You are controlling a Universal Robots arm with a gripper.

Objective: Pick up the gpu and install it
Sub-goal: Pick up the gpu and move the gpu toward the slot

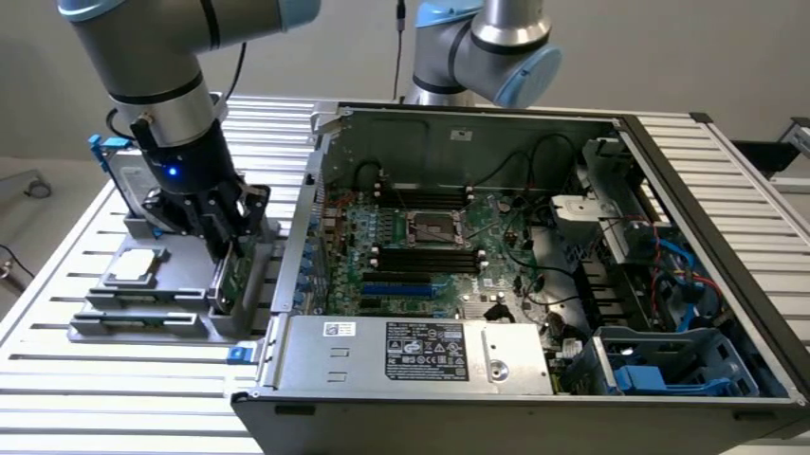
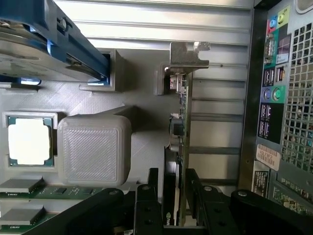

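The gpu (image 2: pixel 183 122) stands on edge in a slot of the grey holder (image 2: pixel 142 142), its metal bracket (image 2: pixel 188 54) at the far end. The green board and the black shroud are seen edge-on. My gripper (image 2: pixel 172 198) is open and straddles the near end of the card, one black finger (image 2: pixel 146 198) on the shroud side and the other on the board side. In the exterior view my gripper (image 1: pixel 230 237) hangs low over the gpu (image 1: pixel 238 277) at the holder's (image 1: pixel 152 318) right end, beside the open computer case (image 1: pixel 506 123).
The holder also carries a square silver processor chip (image 2: pixel 28 141), memory sticks (image 2: pixel 22 185) and a blue-framed hard drive (image 2: pixel 54 44). In the case, the motherboard (image 1: pixel 418 246) with its blue slot (image 1: pixel 395 284) lies flat. A second arm (image 1: pixel 487 43) stands behind the case.
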